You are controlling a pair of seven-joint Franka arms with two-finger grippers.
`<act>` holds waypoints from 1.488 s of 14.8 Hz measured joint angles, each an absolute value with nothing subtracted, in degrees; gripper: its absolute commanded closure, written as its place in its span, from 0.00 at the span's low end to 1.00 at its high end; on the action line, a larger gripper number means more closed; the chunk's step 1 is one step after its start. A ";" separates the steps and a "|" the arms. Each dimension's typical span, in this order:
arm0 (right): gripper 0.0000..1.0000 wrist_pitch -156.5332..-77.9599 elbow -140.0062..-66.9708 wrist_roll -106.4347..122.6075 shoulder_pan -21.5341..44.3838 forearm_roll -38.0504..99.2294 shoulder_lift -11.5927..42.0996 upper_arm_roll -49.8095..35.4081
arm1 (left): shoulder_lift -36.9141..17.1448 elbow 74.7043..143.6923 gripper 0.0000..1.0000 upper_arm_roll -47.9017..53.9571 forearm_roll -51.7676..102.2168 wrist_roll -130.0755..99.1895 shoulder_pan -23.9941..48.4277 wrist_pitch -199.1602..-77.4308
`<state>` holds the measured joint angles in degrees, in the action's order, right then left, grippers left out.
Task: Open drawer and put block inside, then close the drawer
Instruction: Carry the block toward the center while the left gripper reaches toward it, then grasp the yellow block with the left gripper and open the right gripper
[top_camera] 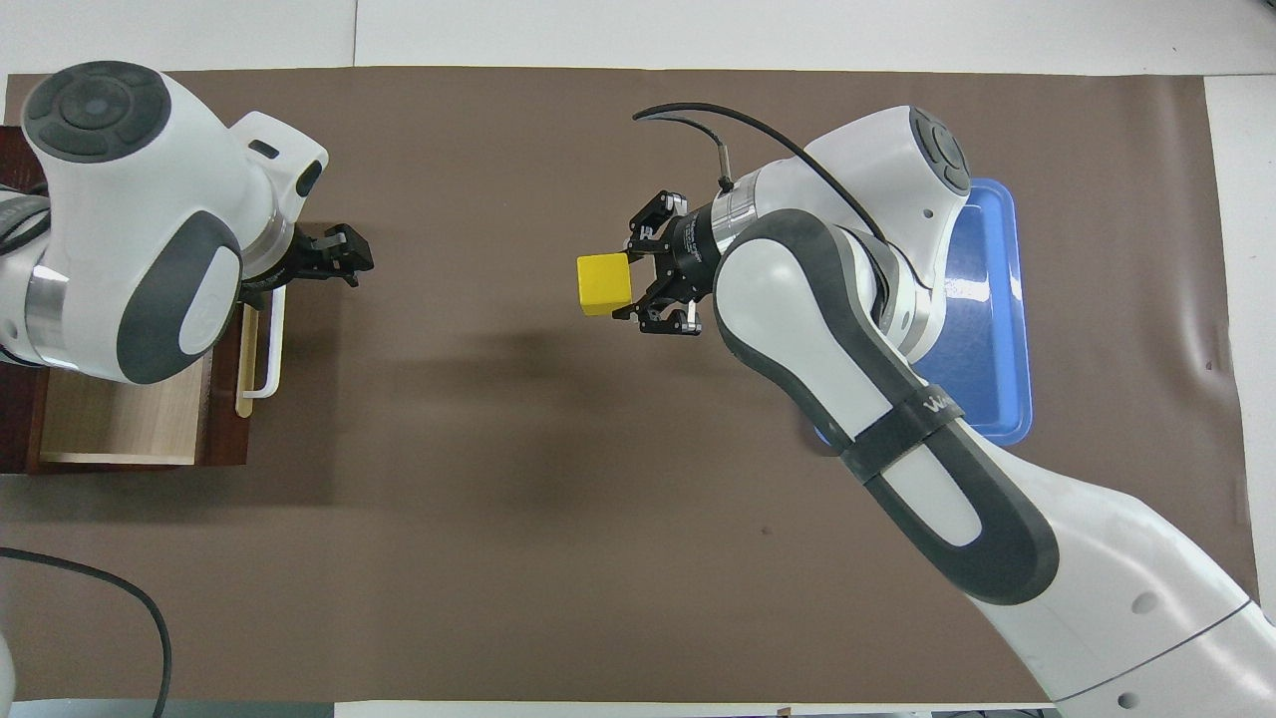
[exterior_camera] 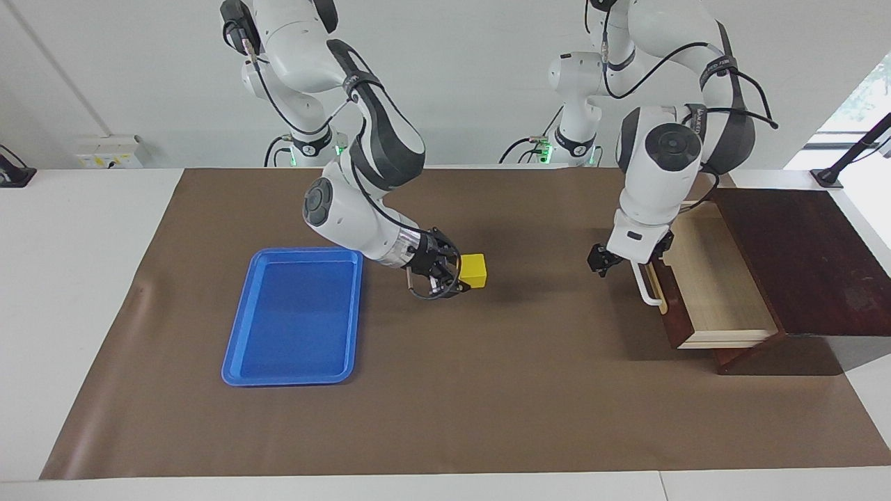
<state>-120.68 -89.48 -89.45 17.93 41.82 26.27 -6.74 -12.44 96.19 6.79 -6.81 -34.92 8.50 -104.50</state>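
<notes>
The drawer [exterior_camera: 720, 282] stands pulled out of its dark wooden box [exterior_camera: 800, 257] at the left arm's end of the table, and its pale interior is empty. Its white bar handle [exterior_camera: 644, 289] faces the table's middle. My left gripper [exterior_camera: 601, 262] hangs just beside the handle, apart from it; it also shows in the overhead view [top_camera: 347, 256]. My right gripper [exterior_camera: 461, 277] is shut on the yellow block [exterior_camera: 475, 270] and holds it above the brown mat, between the blue tray and the drawer. The overhead view shows the block [top_camera: 604, 283] too.
A flat blue tray [exterior_camera: 296, 316], empty, lies on the mat toward the right arm's end. The brown mat [exterior_camera: 487, 403] covers most of the white table. The right arm's elbow reaches over the tray.
</notes>
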 measured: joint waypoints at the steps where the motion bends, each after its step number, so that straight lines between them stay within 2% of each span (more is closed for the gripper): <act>1: 1.00 -120.59 -89.43 -89.45 17.94 41.54 26.29 -6.75 | -12.46 95.61 0.00 6.41 -4.86 -40.24 8.50 -104.45; 6: 1.00 -120.53 -89.38 -89.45 17.96 41.53 26.37 -6.78 | -12.61 94.40 0.00 6.48 1.20 -69.33 8.68 -104.56; 12: 1.00 -120.70 -88.77 -89.45 19.62 41.53 26.54 -6.91 | -12.76 94.08 0.00 11.83 1.34 -107.86 10.61 -107.24; 22: 1.00 -122.53 -88.20 -89.45 19.95 41.83 26.83 -6.95 | -14.71 92.75 0.00 25.06 -4.28 -132.53 11.66 -109.10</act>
<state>-122.53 -88.20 -89.45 19.95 41.83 26.83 -6.95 -14.71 92.75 25.06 -4.28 -132.53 11.66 -109.10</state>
